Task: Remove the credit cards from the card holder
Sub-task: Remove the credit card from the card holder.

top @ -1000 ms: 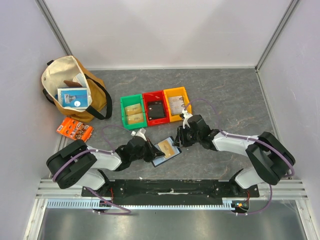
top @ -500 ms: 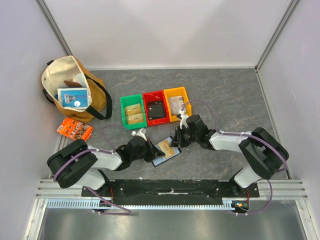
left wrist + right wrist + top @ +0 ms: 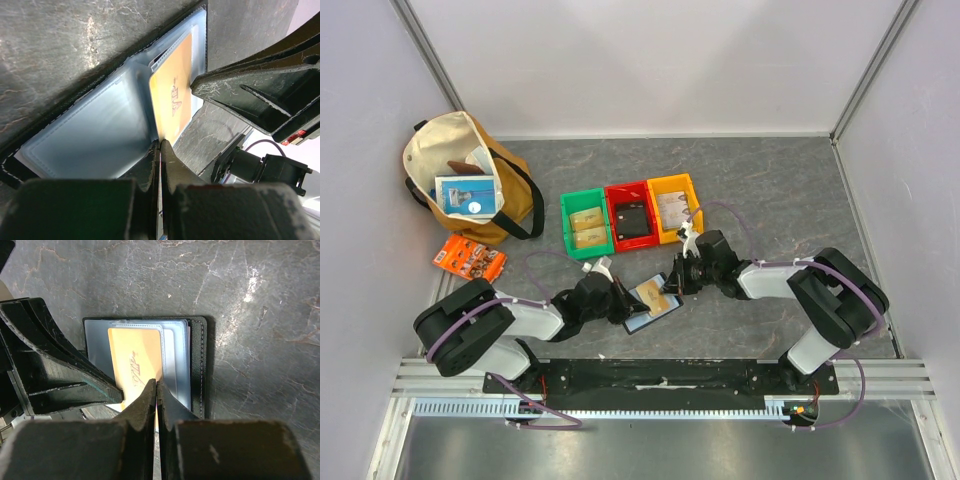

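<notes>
A grey, marbled surface (image 3: 770, 190) carries a tan tote bag (image 3: 430, 150) at its far left, with an orange snack packet (image 3: 468, 259) just in front of it. Green (image 3: 565, 225), red (image 3: 609, 215) and yellow (image 3: 670, 181) bins stand side by side mid-surface. The open card holder (image 3: 653, 300) lies nearer the front.

Left gripper (image 3: 625, 302) and right gripper (image 3: 673, 287) flank the card holder (image 3: 648, 310); bins (image 3: 628, 188) stand just beyond; table (image 3: 790, 190) far right lies open.
</notes>
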Robot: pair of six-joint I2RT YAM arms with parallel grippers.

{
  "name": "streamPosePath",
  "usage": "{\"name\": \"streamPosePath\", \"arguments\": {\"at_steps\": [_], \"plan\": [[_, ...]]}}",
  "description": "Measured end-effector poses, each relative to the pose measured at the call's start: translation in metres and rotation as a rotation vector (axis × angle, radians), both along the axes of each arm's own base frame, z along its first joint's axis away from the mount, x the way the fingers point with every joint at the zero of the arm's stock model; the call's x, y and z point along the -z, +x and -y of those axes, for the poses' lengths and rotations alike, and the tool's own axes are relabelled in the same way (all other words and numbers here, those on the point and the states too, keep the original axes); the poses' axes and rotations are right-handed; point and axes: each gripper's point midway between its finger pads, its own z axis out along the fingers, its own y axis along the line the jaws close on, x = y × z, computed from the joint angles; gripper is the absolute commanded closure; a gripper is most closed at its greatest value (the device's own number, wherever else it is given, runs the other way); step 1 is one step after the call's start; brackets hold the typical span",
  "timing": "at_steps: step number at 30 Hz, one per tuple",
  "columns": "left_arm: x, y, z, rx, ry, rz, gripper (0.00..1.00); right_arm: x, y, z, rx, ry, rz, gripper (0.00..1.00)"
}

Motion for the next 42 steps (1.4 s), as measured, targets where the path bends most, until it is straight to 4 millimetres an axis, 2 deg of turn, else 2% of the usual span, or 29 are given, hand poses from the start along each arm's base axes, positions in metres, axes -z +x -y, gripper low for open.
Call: {"name": "streamPosePath", "arguments": {"at_steps": [30, 32, 35, 37, 42], "plan": [[0.0, -0.008, -0.016, -0.062, -0.014, -0.034, 0.98, 0.004, -0.004, 0.0, -0.015, 0.043, -0.054, 0.97], [0.0, -0.008, -0.016, -0.062, -0.014, -0.034, 0.94, 0.004, -0.004, 0.0, -0.014, 0.046, -0.054, 0.96], [0.0, -0.008, -0.016, -0.062, -0.014, -0.034, 0.77, 0.004, -0.004, 0.001, -0.014, 0.046, -0.054, 0.97], [0.0, -0.008, -0.016, -0.064, -0.018, -0.035, 0.71, 0.004, -0.004, 0.001, -0.014, 0.046, -0.054, 0.96], [-0.005, -0.006, -0.014, -0.063, -0.034, -0.024, 0.68, 0.004, -0.004, 0.0, -0.014, 0.049, -0.053, 0.96]]}}
